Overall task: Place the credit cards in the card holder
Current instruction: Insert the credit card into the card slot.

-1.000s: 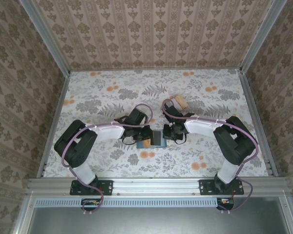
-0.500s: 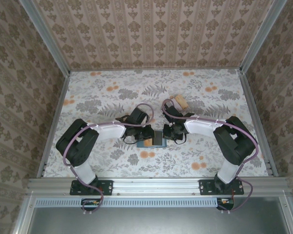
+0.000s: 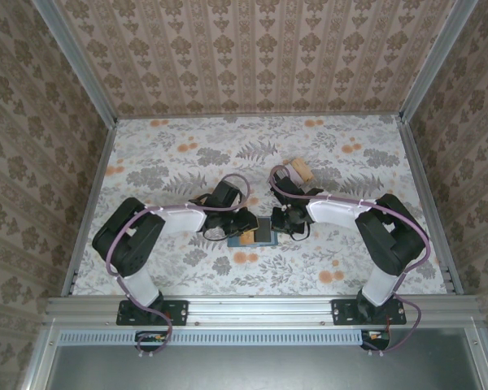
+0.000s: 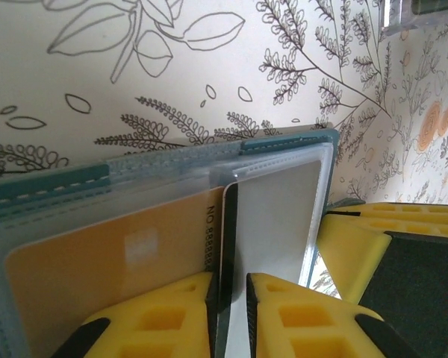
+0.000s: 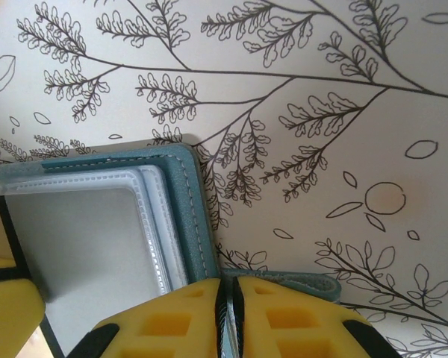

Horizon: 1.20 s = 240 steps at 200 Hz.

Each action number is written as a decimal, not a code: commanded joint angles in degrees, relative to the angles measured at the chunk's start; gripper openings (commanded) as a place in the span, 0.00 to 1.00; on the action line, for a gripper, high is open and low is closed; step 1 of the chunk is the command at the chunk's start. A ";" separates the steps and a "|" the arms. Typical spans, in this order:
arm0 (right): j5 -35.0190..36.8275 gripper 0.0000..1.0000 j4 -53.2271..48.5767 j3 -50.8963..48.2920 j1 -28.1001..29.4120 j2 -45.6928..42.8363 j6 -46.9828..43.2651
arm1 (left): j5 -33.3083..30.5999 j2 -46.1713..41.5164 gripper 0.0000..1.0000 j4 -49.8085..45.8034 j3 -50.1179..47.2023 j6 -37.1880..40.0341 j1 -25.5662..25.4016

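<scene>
1 card holder [image 5: 187, 216] on counter [image 5: 321, 112]; 1 tan card [image 4: 97, 268] slotted; 1 white card [image 4: 272, 224] slotted, left tool [image 4: 229, 287] opening around its edge; right tool [image 5: 230, 287] clamps holder.

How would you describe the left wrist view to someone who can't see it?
Yellow fingers of the left gripper straddle the edge of a white card at the clear sleeve of a teal wallet. A tan card is slotted beside it, over a leaf-print tablecloth.

Top external camera: high at the near edge, facing down over the whole table [image 3: 171, 154]. Wrist cameras: close range, facing the card holder [image 3: 260, 235] [image 4: 284, 143] [image 5: 190, 201] from opposite sides; all views share it.
</scene>
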 commanded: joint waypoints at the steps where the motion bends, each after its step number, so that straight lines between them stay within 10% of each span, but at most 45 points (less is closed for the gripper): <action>1: 2.43 0.16 -2.21 -1.37 0.85 2.58 0.94 | -3.57 -2.93 0.26 -8.04 0.75 4.07 -0.20; 93: 2.32 0.16 -3.16 -0.02 0.86 2.83 -0.29 | -6.06 -4.70 0.40 -11.94 -0.25 8.69 3.19; 240: 12.63 0.45 -18.38 16.45 -7.53 -7.90 -17.33 | -13.16 -17.61 0.58 -12.84 1.11 13.42 5.80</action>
